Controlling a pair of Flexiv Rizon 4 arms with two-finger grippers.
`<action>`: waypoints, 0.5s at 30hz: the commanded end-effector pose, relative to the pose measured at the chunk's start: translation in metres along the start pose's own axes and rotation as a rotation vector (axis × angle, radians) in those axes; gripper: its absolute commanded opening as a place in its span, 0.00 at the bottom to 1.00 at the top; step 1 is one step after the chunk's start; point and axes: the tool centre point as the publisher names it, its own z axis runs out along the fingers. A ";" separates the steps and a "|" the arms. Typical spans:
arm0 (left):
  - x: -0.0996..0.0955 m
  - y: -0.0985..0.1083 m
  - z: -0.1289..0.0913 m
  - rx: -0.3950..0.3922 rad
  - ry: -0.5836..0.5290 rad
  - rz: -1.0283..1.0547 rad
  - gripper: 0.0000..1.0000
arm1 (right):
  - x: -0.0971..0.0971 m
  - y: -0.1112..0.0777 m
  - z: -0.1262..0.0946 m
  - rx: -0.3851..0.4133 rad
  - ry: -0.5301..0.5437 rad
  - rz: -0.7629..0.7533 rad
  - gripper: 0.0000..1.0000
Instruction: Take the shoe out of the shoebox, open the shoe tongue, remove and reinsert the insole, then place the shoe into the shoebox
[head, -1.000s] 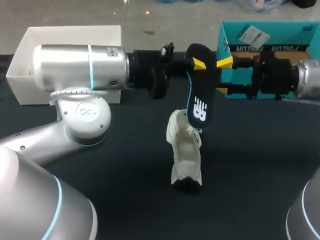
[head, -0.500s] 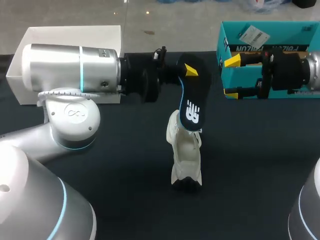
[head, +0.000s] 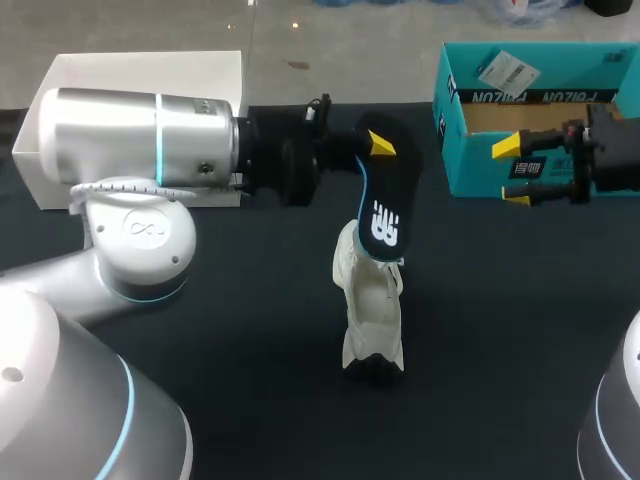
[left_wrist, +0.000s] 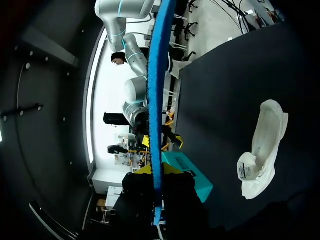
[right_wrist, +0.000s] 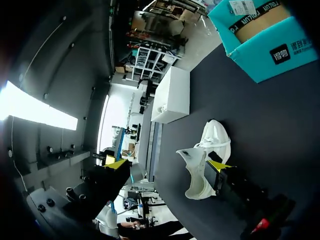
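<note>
The left gripper (head: 375, 143) was clamped on the far end of the dark insole (head: 385, 215). It held the insole nearly level, near end high above the white shoe (head: 370, 310) near the middle of the table (head: 500, 350). The right gripper (head: 515, 172) hung spread and empty beside the teal shoebox (head: 455, 150) at the far right corner, probably to keep clear.

A white box (head: 150, 70) stands on the dark table (head: 250, 330) (far left).

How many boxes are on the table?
2. The white box is at the table's far left corner; the teal shoebox is at its far right. None looks hidden.
</note>
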 end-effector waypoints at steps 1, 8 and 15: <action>-0.001 -0.003 -0.003 -0.002 -0.004 -0.004 0.00 | 0.003 -0.018 -0.041 -0.040 -0.081 -0.015 1.00; -0.001 -0.003 -0.009 0.001 0.001 -0.008 0.00 | -0.001 -0.025 -0.087 -0.009 -0.168 -0.008 1.00; -0.001 -0.004 -0.011 0.002 0.003 -0.016 0.00 | -0.008 -0.023 -0.109 0.000 -0.251 -0.009 1.00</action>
